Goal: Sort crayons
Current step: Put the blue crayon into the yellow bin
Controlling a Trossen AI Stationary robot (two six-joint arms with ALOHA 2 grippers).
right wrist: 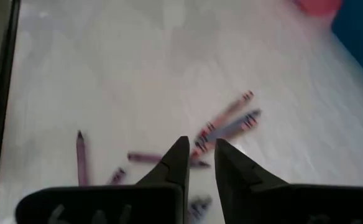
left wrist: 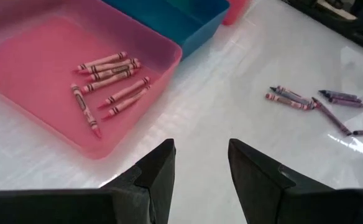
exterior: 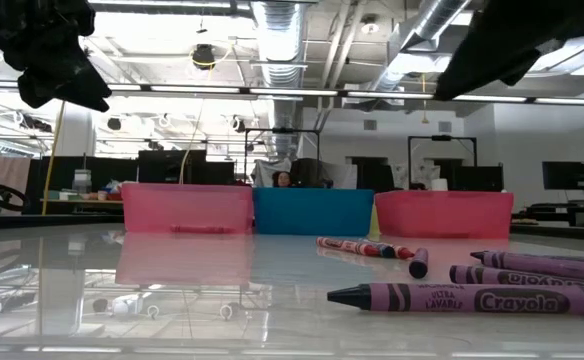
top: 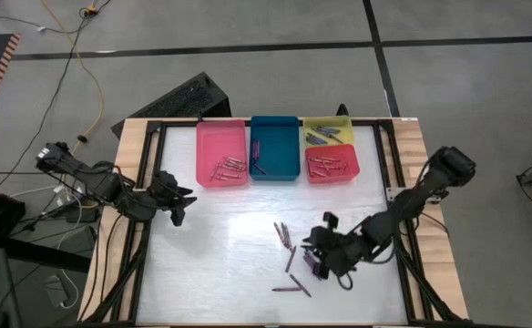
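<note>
Seen from above, four trays line the far edge of the white table (top: 230, 246): a pink tray (top: 222, 153) with a few crayons, a teal tray (top: 275, 148), a yellow tray (top: 328, 131) and, just in front of it, a red tray (top: 332, 164), each with crayons inside. Loose crayons (top: 288, 244) lie scattered on the table's near right part. The right hand (top: 324, 258) hangs low over that scatter, while the left hand (top: 179, 206) waits above the table's left side, near the pink tray. At table height, purple crayons (exterior: 467, 297) lie in the foreground on the right, one with its printed label readable, with red-wrapped ones farther back; the pink, teal and red trays stand in a row behind them, and both arms show only as dark shapes at the upper corners. The left wrist camera shows the left hand (left wrist: 200, 163) with its fingers parted and nothing between them, the pink tray's red crayons (left wrist: 110, 81) beyond, and loose ones well apart across the table. The right wrist camera shows the right hand (right wrist: 200, 155) with fingers standing narrowly apart, empty, directly above the loose crayons (right wrist: 222, 127) on the table.
</note>
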